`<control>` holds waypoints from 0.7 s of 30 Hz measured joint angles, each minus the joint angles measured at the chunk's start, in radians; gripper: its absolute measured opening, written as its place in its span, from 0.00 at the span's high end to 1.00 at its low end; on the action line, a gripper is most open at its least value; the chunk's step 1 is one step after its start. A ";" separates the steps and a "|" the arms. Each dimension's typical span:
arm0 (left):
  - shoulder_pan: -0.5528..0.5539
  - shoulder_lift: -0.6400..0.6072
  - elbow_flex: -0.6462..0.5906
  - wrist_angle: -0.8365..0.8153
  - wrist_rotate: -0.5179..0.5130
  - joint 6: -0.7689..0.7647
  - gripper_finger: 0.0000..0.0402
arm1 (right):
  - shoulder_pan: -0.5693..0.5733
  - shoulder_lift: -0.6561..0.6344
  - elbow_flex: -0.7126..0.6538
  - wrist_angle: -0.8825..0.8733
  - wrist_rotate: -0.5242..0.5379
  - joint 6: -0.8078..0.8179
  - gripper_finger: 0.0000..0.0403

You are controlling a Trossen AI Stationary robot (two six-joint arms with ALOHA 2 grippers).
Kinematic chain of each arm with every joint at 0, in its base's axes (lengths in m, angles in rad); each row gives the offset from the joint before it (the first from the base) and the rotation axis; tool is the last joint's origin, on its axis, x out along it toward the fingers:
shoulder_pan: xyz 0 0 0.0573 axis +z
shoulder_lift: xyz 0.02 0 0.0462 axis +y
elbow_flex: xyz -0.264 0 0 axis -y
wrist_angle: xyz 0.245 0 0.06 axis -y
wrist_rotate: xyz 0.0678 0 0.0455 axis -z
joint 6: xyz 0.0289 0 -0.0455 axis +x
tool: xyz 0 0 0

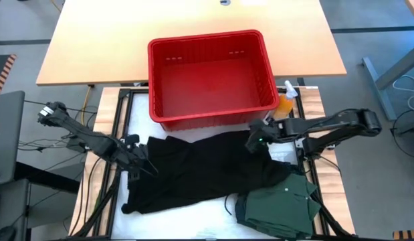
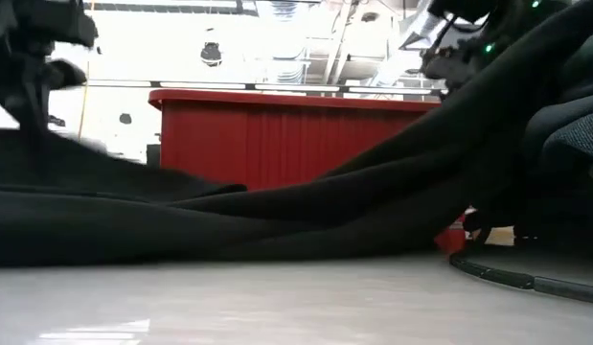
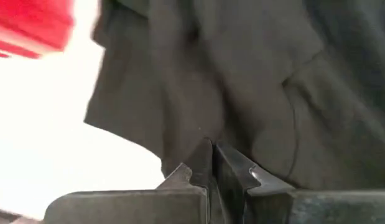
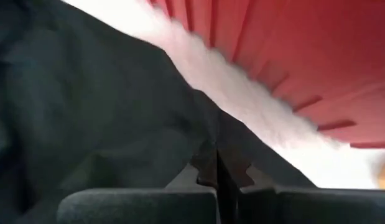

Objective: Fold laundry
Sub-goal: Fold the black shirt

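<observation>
A black garment lies spread across the white table top between my two grippers. It also shows in the low view. My left gripper is shut on its left end. My right gripper is shut on its far right edge, just in front of the red basket. A dark green buttoned shirt lies bunched at the near right, partly on the black garment's right end. My left gripper pinches the black garment's left end between its two shut fingers, coming from the table's left. One layer or several, I cannot tell. The cloth beyond the fingers lies in slack folds. My right gripper pinches the black garment's far right edge between its two shut fingers, coming from the table's right. That edge is lifted: in the low view the cloth slants up from the table to the gripper.
The red basket stands behind the garment at the far middle. An orange spray bottle stands at the basket's right corner, just behind my right arm. Bare white table top shows at the near edge and at the far left.
</observation>
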 joint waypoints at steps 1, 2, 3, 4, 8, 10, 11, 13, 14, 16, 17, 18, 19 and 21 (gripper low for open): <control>0.000 -0.003 0.035 -0.045 -0.007 0.005 1.00 | 0.000 -0.023 0.000 -0.001 0.001 -0.004 0.97; 0.000 -0.004 0.064 -0.081 -0.008 0.010 1.00 | 0.002 -0.043 0.000 -0.001 0.001 -0.010 0.97; 0.000 -0.004 0.095 -0.111 -0.002 0.012 1.00 | 0.007 -0.061 0.000 -0.003 0.001 -0.019 0.97; -0.001 -0.003 0.125 -0.137 0.014 0.017 1.00 | 0.013 -0.081 0.000 -0.009 0.000 -0.031 0.97; -0.014 -0.004 0.208 -0.239 0.125 0.044 1.00 | 0.048 -0.154 0.002 -0.062 -0.008 -0.050 0.97; -0.023 -0.004 0.229 -0.285 0.169 0.040 1.00 | 0.069 -0.186 0.002 -0.094 -0.018 -0.024 0.97; -0.028 -0.004 0.234 -0.308 0.188 0.030 1.00 | 0.082 -0.199 0.002 -0.101 -0.031 -0.014 0.97; -0.044 -0.004 0.234 -0.345 0.224 -0.006 1.00 | 0.114 -0.221 0.002 -0.105 -0.058 -0.010 0.97; -0.054 -0.004 0.234 -0.358 0.242 -0.025 1.00 | 0.135 -0.227 0.002 -0.105 -0.076 -0.004 0.97; -0.079 -0.004 0.234 -0.364 0.283 -0.056 1.00 | 0.176 -0.233 0.002 -0.106 -0.118 0.014 0.97; -0.093 -0.003 0.234 -0.359 0.300 -0.069 1.00 | 0.199 -0.233 0.002 -0.111 -0.140 0.024 0.97; -0.106 -0.003 0.234 -0.350 0.319 -0.084 1.00 | 0.221 -0.232 0.002 -0.121 -0.161 0.033 0.97; -0.121 -0.003 0.234 -0.337 0.334 -0.096 1.00 | 0.246 -0.229 0.002 -0.136 -0.167 0.050 0.97; -0.151 -0.003 0.234 -0.298 0.355 -0.122 1.00 | 0.290 -0.217 0.002 -0.165 -0.169 0.094 0.97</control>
